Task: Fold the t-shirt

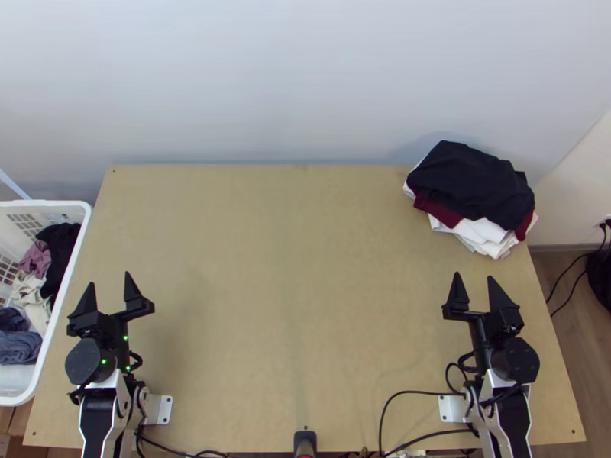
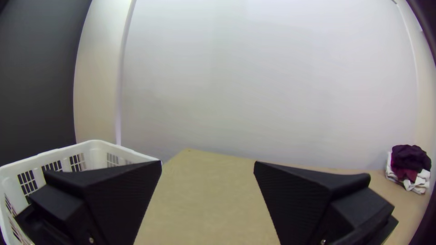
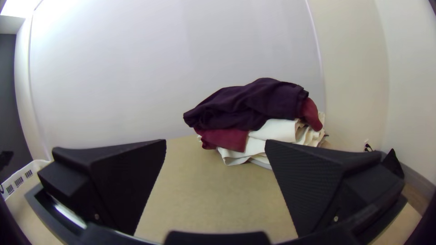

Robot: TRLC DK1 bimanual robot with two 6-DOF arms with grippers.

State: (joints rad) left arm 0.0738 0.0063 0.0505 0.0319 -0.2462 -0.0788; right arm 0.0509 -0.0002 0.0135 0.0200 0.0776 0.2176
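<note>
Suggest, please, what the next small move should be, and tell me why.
I would probably ease the open left pincer toward the basket: it stands close by, and loose clothes lie bunched inside, whereas the pile at the far right corner of the table looks stacked already.

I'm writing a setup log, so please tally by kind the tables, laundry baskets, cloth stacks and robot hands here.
Table: 1
Laundry basket: 1
Cloth stack: 1
Robot hands (left hand, right hand): 2
Total: 5
</note>
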